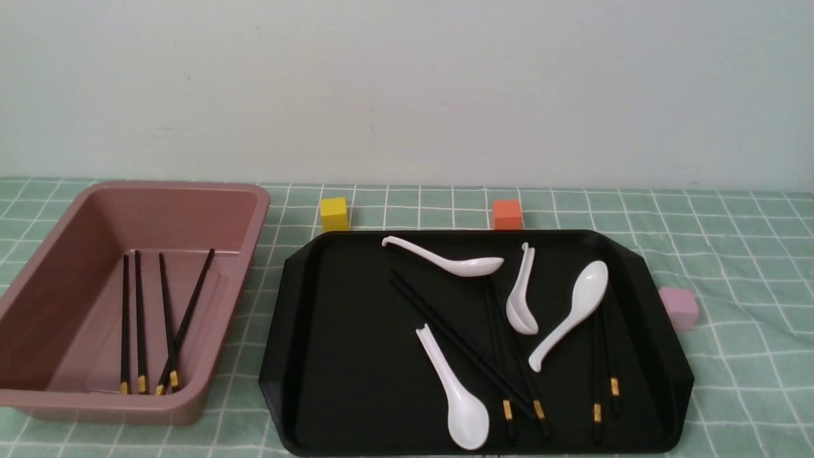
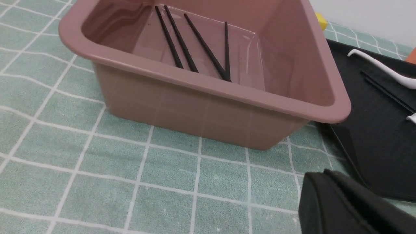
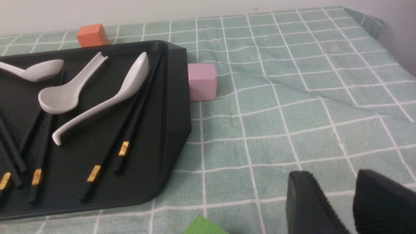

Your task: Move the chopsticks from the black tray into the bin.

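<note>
On the worktop (image 1: 731, 254), which wears a green checked cloth, the bin (image 1: 38, 299) sits on the robot's left and the black tray (image 1: 331, 331) sits just beside it on the right. Four chopsticks (image 1: 141, 321) already lie flat on the bin's floor, with their gold bands at the near end. That part of the job looks done. Six more chopsticks seem to be left on the tray. Two of them (image 1: 604, 375) lie side by side near the tray's right edge, and four others (image 1: 467, 353) cross each other near the middle, though black sticks on a black tray are hard to count for sure. So the job looks less than half done. Four white spoons (image 1: 575, 312) lie on the tray too, and some rest on top of the sticks, so those sticks may be harder to lift out. The spoons should stay where they are. Neither arm shows in the front view. The left pincer (image 2: 344, 208) hangs low over the cloth near the bin's corner, but only one dark piece of it shows, and it is shut with nothing in it. The right pincer (image 3: 352, 203) is over the bare cloth to the right of the tray, with a small gap between its fingers (image 3: 308, 208) and nothing in them. Small blocks in yellow (image 1: 334, 213), orange (image 1: 507, 214) and pink (image 1: 678, 308) sit around the tray.
</note>
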